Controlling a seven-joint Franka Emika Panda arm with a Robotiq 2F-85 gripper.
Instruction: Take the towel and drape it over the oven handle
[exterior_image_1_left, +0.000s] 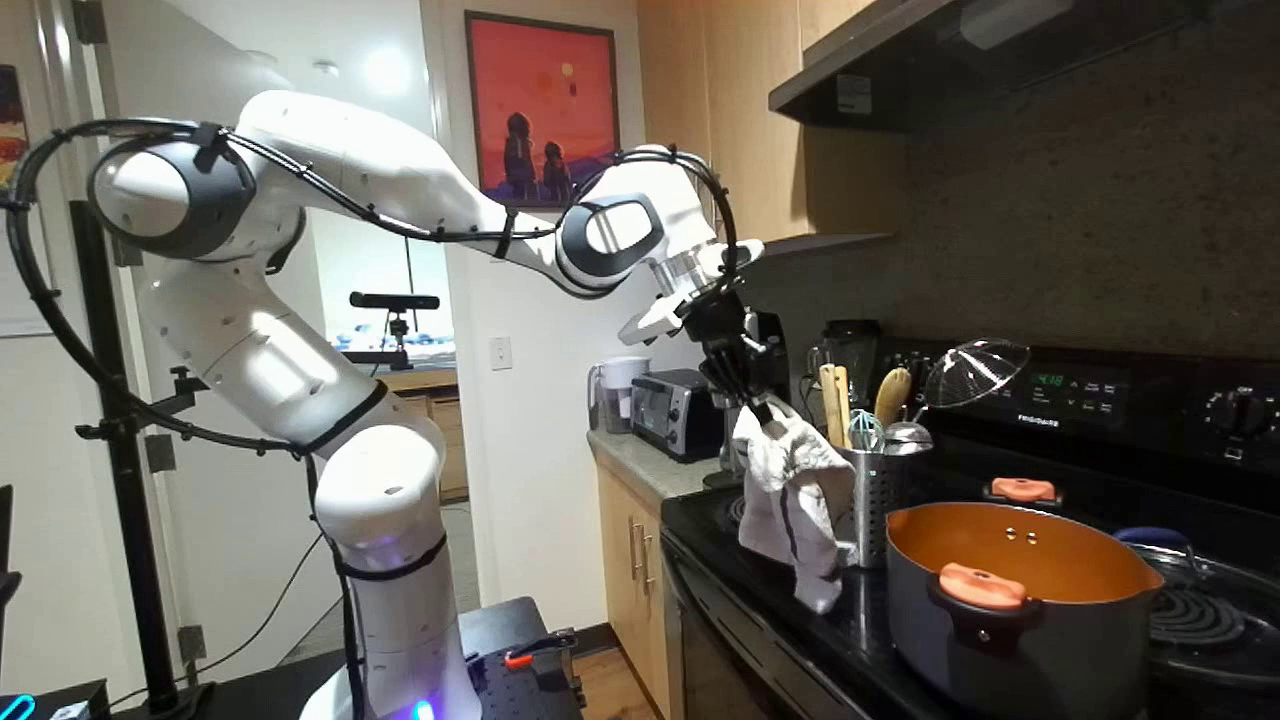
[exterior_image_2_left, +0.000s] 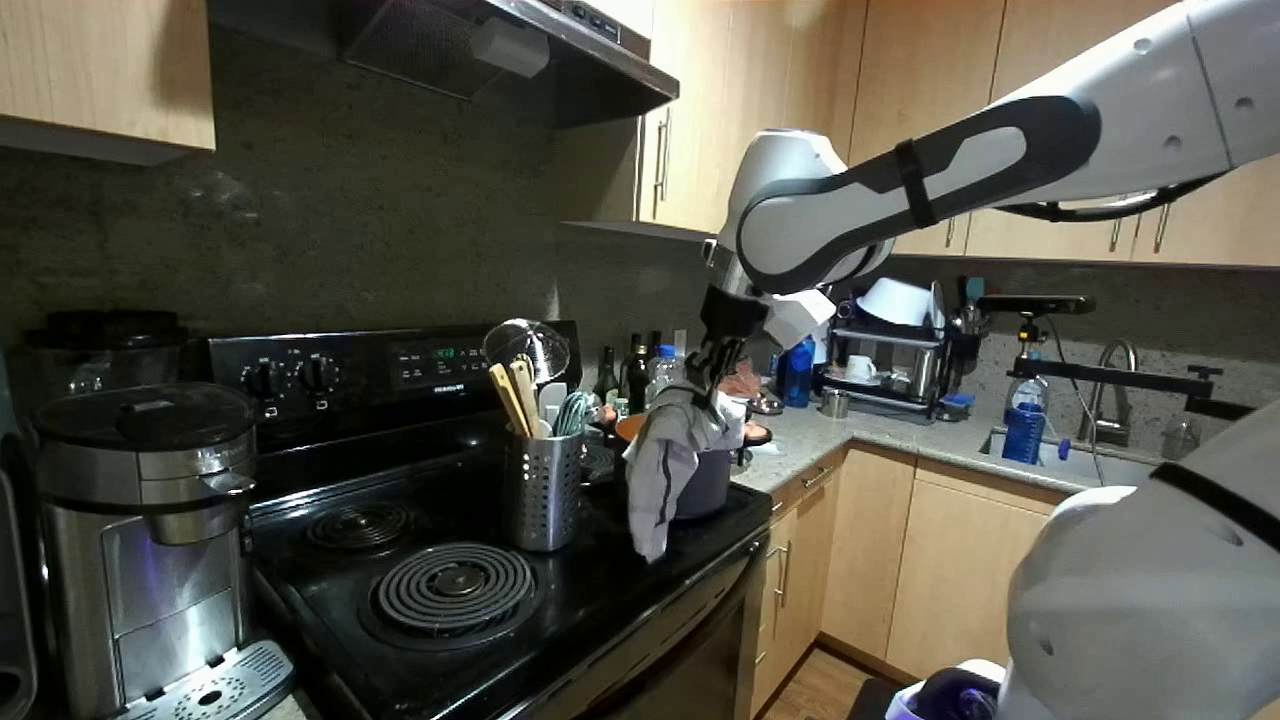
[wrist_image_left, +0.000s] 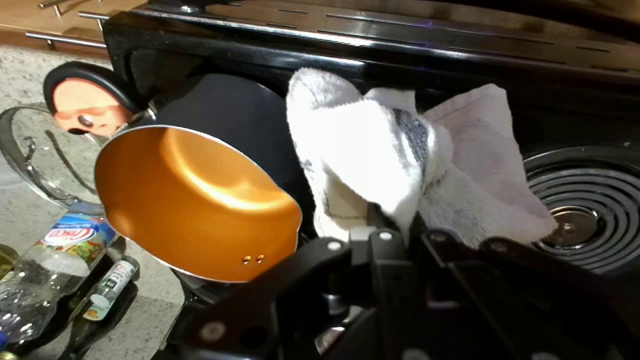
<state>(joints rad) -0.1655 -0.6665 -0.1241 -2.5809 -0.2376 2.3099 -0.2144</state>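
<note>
Standing at L in wrist view, pot (wrist_image_left: 200, 180) is near the towel (wrist_image_left: 365, 140), which hangs from fingers (wrist_image_left: 392, 270) clamped on its top, long axis approx. vert. in both exterior views. Oven front (wrist_image_left: 380, 27) lies beyond it, handle unclear; prob. next: out & down.

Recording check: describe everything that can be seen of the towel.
The towel is white to pale gray, with a dark stripe and a fuzzy, terry-like surface. It is bunched at the top, where the end effector grips it, and hangs in loose, uneven folds over the stove. In the wrist view it appears right beside the pot; whether it touches the pot or the stove is unclear.
</note>
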